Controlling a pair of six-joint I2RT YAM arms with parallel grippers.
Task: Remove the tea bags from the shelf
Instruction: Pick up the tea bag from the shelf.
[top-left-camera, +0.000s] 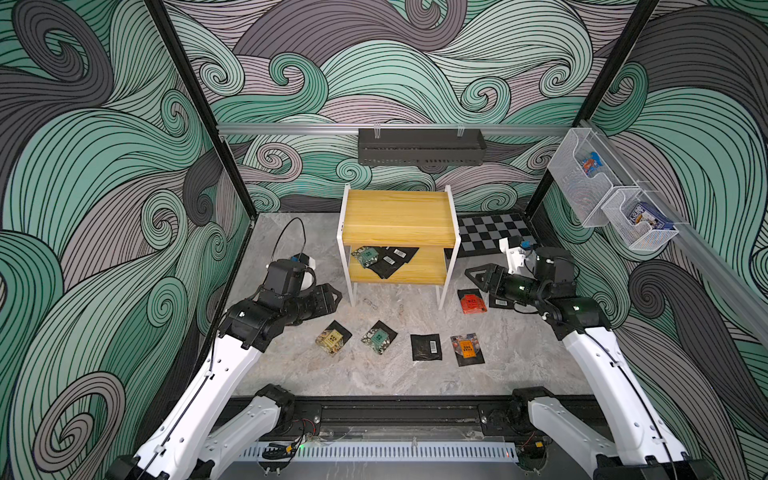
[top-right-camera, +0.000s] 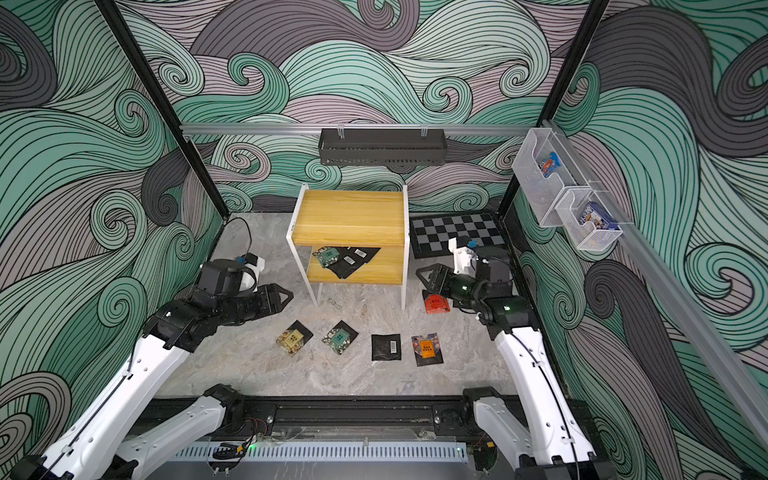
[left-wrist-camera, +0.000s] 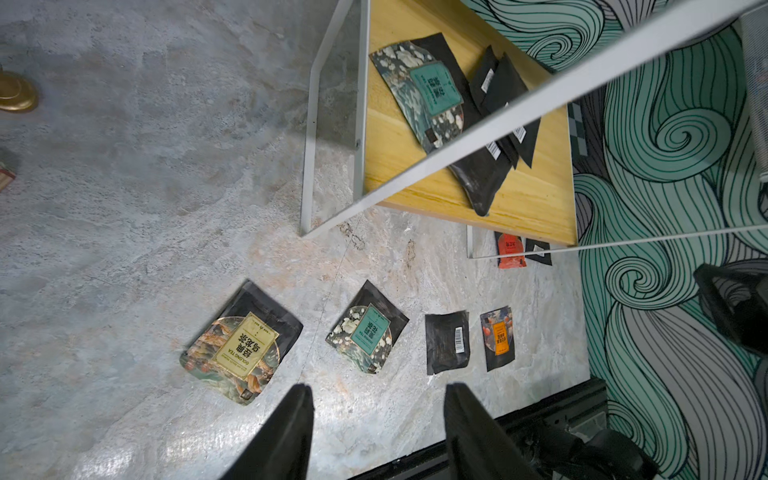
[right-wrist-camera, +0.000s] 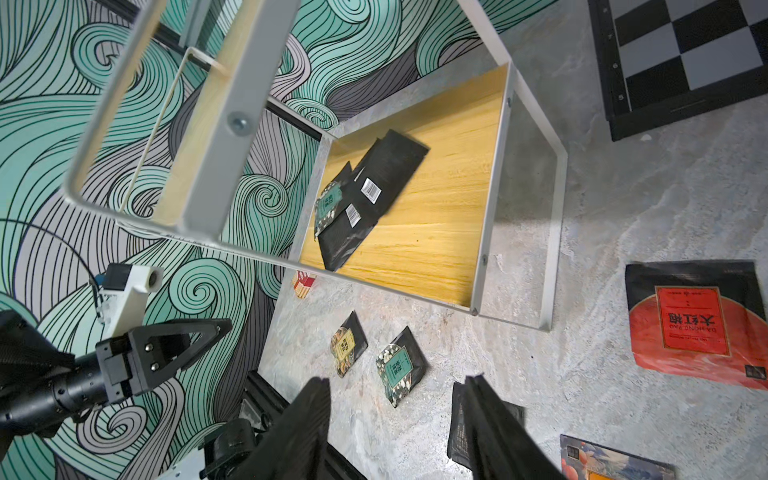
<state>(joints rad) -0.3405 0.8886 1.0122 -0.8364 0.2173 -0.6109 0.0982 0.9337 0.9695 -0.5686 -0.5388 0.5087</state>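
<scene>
Though unseen from above, striped box near shelf in right wrist view; left end effector, right end effector agape

Left hand above the tabletop, facing the shelf.

Its two dark fingers stand apart with nothing between them. Past them, in a row on the grey surface, lie a yellow-fronted tea bag, a teal-fronted tea bag, a black barcode tea bag and an orange-fronted tea bag. On the shelf's lower board another teal bag overlaps a pile of black bags. A red tea bag lies beyond the shelf's far leg.
</scene>
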